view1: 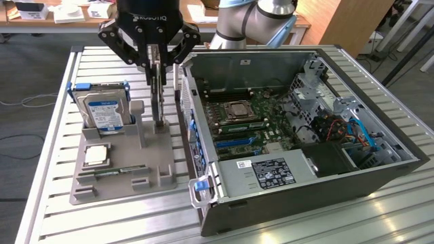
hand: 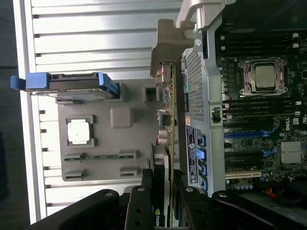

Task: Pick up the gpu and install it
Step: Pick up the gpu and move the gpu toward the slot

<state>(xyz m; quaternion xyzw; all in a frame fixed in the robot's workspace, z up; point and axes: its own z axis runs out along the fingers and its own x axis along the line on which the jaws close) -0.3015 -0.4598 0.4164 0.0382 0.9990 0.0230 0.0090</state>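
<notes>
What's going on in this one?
The robot arm's gripper is closed on the top edge of the gpu, which stands upright in its slot on the grey parts tray, beside the open computer case. The card is not yet installed. The hard drive sits in the tray too.

hard drive (view1: 103, 109), processor (view1: 97, 154), grey tray (view1: 154, 160)

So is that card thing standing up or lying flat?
Standing up. The card sits on its thin edge in the grey holder, with the gripper closed on it from above.
</notes>
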